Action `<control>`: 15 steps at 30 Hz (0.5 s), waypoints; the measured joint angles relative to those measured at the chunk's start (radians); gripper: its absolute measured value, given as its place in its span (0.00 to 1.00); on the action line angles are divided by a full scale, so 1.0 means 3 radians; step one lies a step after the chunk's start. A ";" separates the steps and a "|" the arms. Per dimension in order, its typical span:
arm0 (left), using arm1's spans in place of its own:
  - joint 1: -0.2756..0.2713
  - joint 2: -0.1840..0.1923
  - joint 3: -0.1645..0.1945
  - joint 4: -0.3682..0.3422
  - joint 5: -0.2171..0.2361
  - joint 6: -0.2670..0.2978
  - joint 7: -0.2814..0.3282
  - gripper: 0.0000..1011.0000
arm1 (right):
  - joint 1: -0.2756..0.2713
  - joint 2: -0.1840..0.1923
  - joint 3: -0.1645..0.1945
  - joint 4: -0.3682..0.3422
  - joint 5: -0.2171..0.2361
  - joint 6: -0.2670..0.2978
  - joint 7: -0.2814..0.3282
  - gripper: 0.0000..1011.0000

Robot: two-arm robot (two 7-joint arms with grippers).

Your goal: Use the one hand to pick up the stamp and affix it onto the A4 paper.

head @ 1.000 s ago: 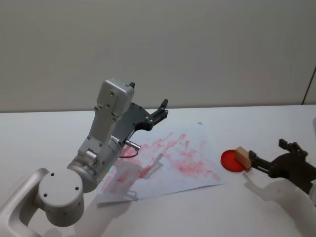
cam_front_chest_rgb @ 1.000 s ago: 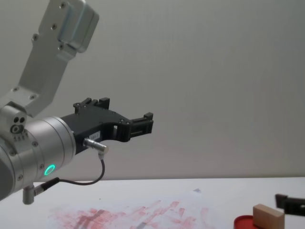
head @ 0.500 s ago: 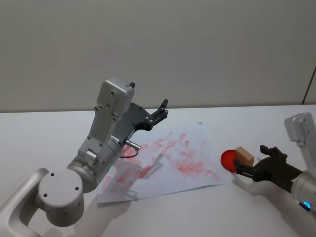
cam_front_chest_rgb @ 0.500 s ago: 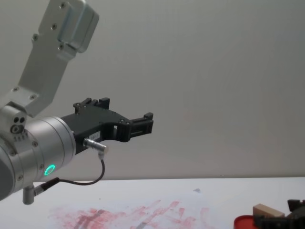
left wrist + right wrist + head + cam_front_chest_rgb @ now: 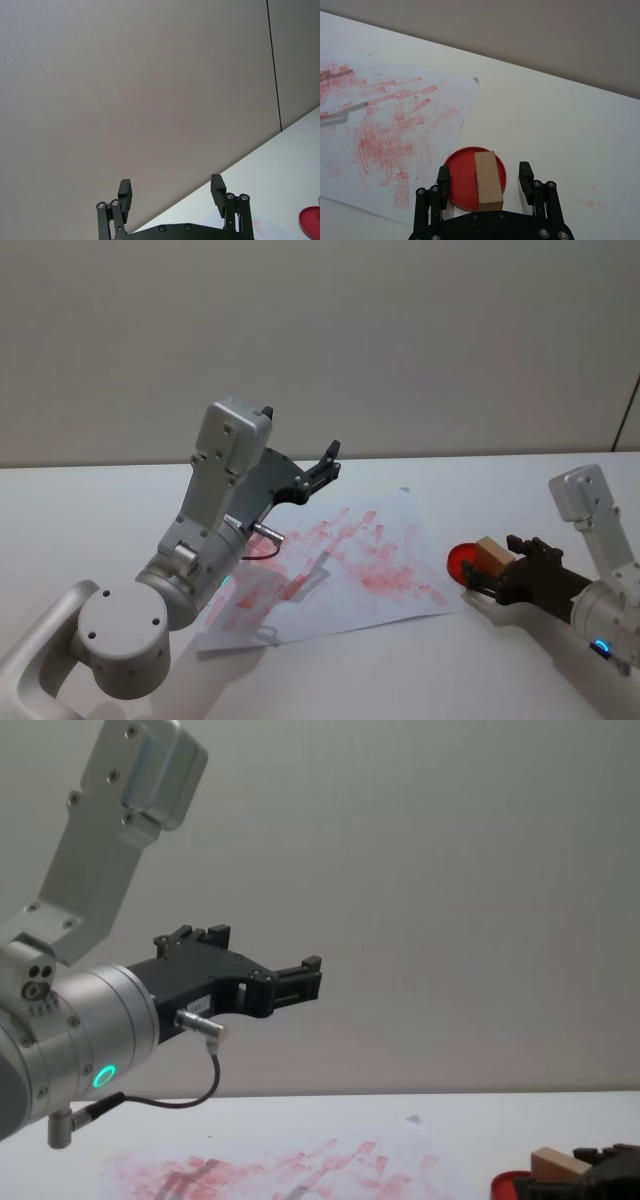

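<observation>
The stamp (image 5: 487,187), a tan wooden block, lies across the red ink pad (image 5: 461,176). My right gripper (image 5: 484,176) is open, and its two fingers stand on either side of the block with a gap at each side. In the head view the stamp (image 5: 491,551) sits right of the A4 paper (image 5: 350,565), with the right gripper (image 5: 490,564) low over the table around it. The chest view shows the stamp (image 5: 552,1161) at the bottom right. My left gripper (image 5: 325,462) hangs open, raised above the paper's far left part.
The A4 paper (image 5: 380,120) bears many red ink smears and lies just left of the ink pad (image 5: 461,562). The white table (image 5: 470,480) runs on behind and to the right. The big left arm (image 5: 215,530) stands over the paper's left side.
My right gripper has come in from the right and lower, so its fingers now straddle the stamp on the pad. The left arm has not moved.
</observation>
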 joint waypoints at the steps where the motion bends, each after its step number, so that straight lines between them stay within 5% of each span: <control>1: 0.0000 0.0000 0.0000 0.0000 0.0000 0.0000 0.0000 0.99 | 0.0006 -0.0004 -0.0002 0.0007 -0.0004 0.0001 0.0002 0.82; 15: 0.0000 0.0000 0.0000 0.0000 0.0000 0.0000 0.0000 0.99 | 0.0064 -0.0037 -0.0024 0.0080 -0.0051 0.0011 0.0025 0.40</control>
